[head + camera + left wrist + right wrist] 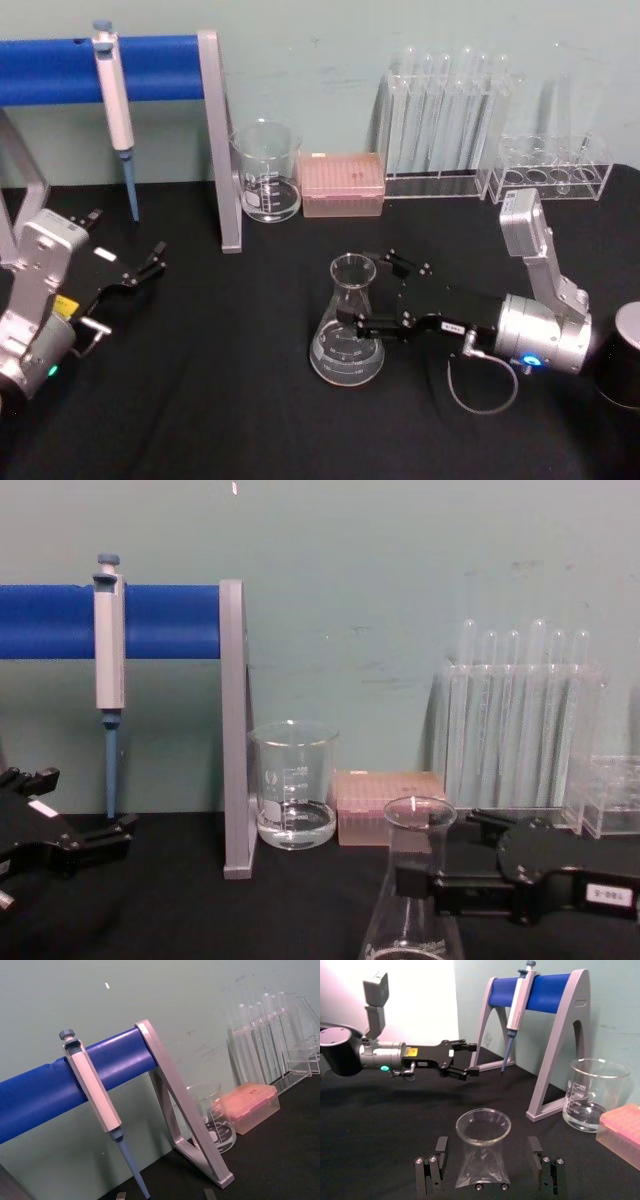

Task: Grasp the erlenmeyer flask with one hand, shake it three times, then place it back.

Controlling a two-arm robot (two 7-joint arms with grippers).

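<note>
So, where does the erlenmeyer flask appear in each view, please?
Head view: erlenmeyer flask low centre, right gripper open around its neck.
Left wrist view: flask is not in it.
Right wrist view: flask near bottom centre, between the fingers.
Chest view: flask at the bottom edge, right of centre.
Shared landmark: the glass beaker, behind the flask.

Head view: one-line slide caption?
Right gripper with open jaws around the erlenmeyer flask neck on the black table; left gripper parked.

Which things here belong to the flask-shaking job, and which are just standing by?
Job: clear glass conical erlenmeyer flask; black right gripper, fingers open either side of its neck.

Standing by: straight-sided glass beaker; pink tip box; pipette on blue stand; test tubes; left gripper.
</note>
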